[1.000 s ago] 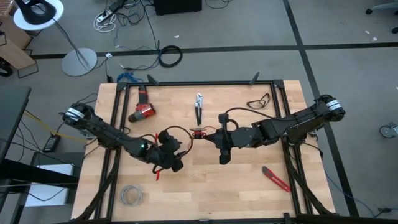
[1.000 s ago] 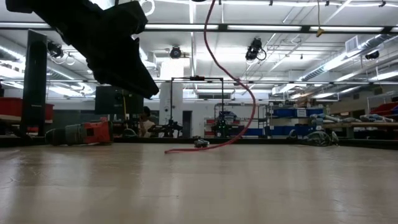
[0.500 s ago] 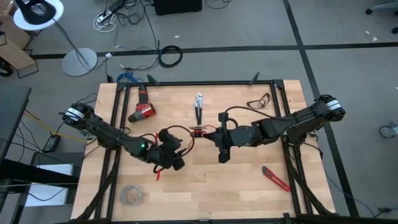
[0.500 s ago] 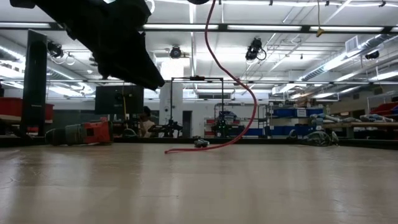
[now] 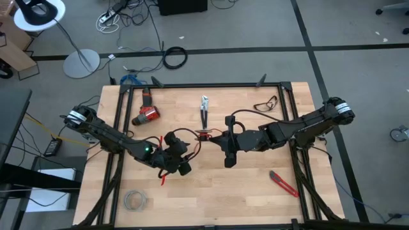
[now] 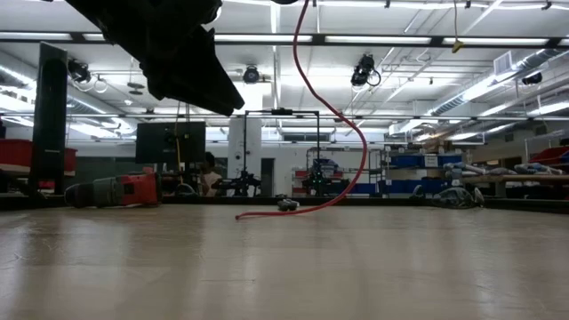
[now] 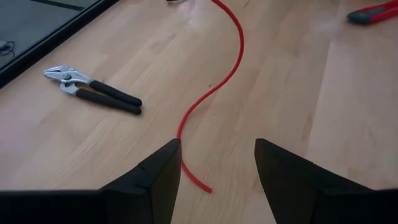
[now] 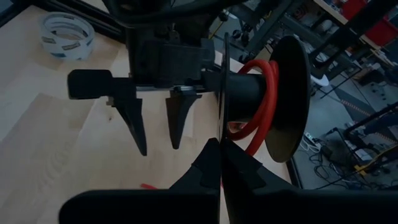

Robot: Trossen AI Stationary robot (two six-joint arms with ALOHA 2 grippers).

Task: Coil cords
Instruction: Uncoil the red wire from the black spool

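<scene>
The cord is a thin red wire. Part of it is wound on the hub of a black spool (image 8: pixel 261 93), which hangs above the table's middle (image 5: pixel 203 135). From there the cord (image 6: pixel 342 124) drops in a curve to the table and runs on to its free end (image 7: pixel 208 188). My right gripper (image 8: pixel 219 146) is shut on the spool. My left gripper (image 7: pixel 217 146) is open and hovers over the cord's free end, one finger on either side, clear of it. The right wrist view shows the left gripper (image 8: pixel 155 134) beyond the spool. My right gripper pinches the spool's thin near flange (image 8: pixel 221 124) by its rim between its two shut fingers. It comes from the table's right side, slanting a little downward. The spool is lifted clear with its hub level, and the cord hangs slack below it to the table.
Pliers (image 7: pixel 93 93) lie at the far middle of the table and a red drill (image 5: pixel 147 114) at the far left. A red utility knife (image 5: pixel 283 184) lies near right, a roll of clear tape near left, and glasses (image 5: pixel 266 103) far right.
In the low view my left gripper has risen a little above the table. The cord and the spool have kept their place.
</scene>
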